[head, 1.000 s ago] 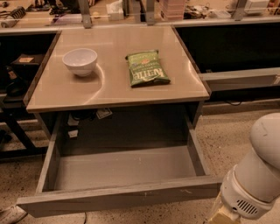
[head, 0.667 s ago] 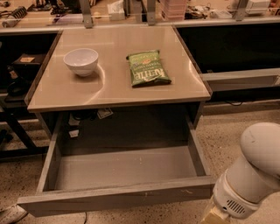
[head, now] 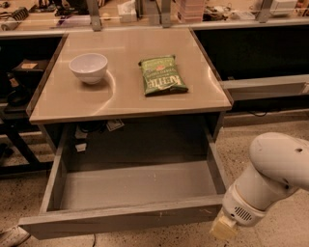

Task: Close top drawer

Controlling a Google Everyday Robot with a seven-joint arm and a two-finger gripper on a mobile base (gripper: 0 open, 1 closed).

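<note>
The white arm [head: 270, 178] swings further left from the room's right side. The gripper [head: 223, 227] at its pale tip, earlier just beyond the front of the top drawer [head: 120, 217], now sits right at that front's right end, low down.

A speckled floor [head: 256, 140] is seen beyond the right edge of the bench [head: 130, 91] and below its front. A cluttered counter [head: 145, 12], warmly lit, is set behind the back edge. Dark shelving [head: 251, 53] is placed off the right edge and a black frame [head: 14, 144] off the left. The gripper [head: 223, 227] is held low off the front right corner.
</note>
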